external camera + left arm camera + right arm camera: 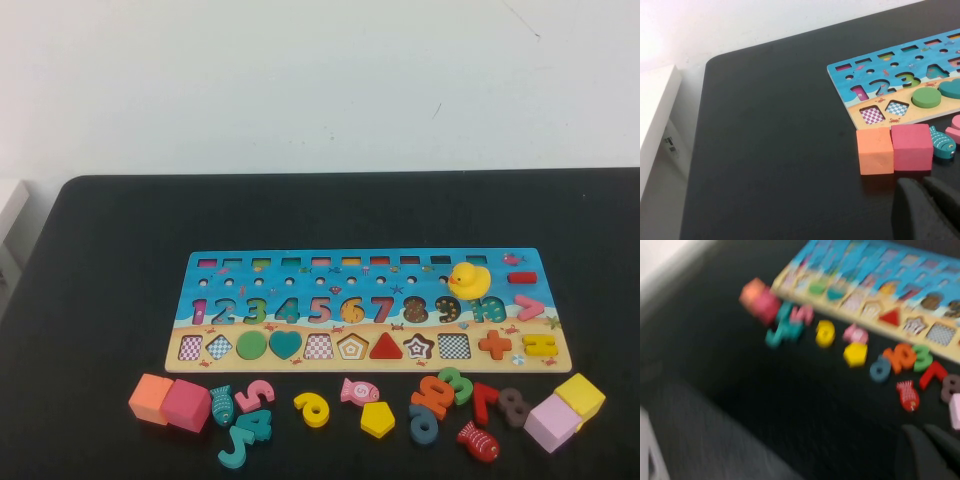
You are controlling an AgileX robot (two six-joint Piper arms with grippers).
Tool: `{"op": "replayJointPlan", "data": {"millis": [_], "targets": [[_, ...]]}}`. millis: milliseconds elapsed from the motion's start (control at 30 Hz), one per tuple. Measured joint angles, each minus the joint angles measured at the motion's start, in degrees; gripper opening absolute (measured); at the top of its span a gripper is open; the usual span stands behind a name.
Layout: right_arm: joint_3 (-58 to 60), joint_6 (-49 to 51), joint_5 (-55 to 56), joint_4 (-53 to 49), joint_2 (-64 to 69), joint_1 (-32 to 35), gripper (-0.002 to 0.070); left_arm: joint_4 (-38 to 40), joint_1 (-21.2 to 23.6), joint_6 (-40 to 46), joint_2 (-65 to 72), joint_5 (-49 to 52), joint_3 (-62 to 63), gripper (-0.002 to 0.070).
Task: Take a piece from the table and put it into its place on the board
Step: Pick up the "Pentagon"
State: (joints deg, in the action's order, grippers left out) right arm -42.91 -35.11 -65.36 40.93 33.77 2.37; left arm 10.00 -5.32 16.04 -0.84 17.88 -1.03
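Observation:
The yellow pentagon piece (pixel 377 419) lies flat on the black table (pixel 100 300), in front of the board (pixel 300 262), among loose numbers. It also shows in the right wrist view (pixel 855 354). The board's pentagon cut-out (pixel 352 347) sits in the sandy strip, left of the red triangle. Neither arm shows in the high view. My left gripper (pixel 925 182) is shut and empty, near the orange cube (pixel 875 150) and pink cube (pixel 911 147). My right gripper (pixel 922 429) is shut and empty, above the table near the red fish (pixel 907 394), apart from the pentagon.
A yellow duck (pixel 469 280) stands on the board's right end. Loose numbers, fish and a yellow 6 (pixel 313 408) lie along the front. A yellow cube (pixel 580 396) and a lilac cube (pixel 552 422) sit at the front right.

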Motion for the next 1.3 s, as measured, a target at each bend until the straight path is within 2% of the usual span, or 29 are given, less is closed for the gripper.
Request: {"op": "replayJointPlan", "data": {"millis": [200, 400, 700, 800, 1000, 1133, 1300], "targets": [[-15.33, -4.28, -5.26, -6.22, 13.70, -0.17, 0.0019, 0.00, 0.00, 0.00, 0.00, 0.00, 0.00, -0.0003], [-19.25, -3.05, -5.31, -13.48, 22.19, -9.01, 0.0019, 0.00, 0.00, 0.00, 0.00, 0.00, 0.00, -0.0003], [-19.66, 20.93, -4.51, -43.69, 37.28, -35.69, 0.0019, 0.00, 0.00, 0.00, 0.00, 0.00, 0.00, -0.0003], [-21.13, 31.10, -3.52, -51.01, 43.90, -41.79, 0.0019, 0.00, 0.00, 0.00, 0.00, 0.00, 0.00, -0.0003], [-26.75, 45.62, -2.11, -57.74, 56.80, -47.54, 0.0019, 0.00, 0.00, 0.00, 0.00, 0.00, 0.00, -0.0003], [-32.42, 47.41, -1.66, -58.42, 64.23, -49.79, 0.0019, 0.00, 0.00, 0.00, 0.00, 0.00, 0.00, -0.0003], [-35.67, 48.23, 5.42, -57.50, 70.15, -51.79, 0.0019, 0.00, 0.00, 0.00, 0.00, 0.00, 0.00, -0.0003]]}}
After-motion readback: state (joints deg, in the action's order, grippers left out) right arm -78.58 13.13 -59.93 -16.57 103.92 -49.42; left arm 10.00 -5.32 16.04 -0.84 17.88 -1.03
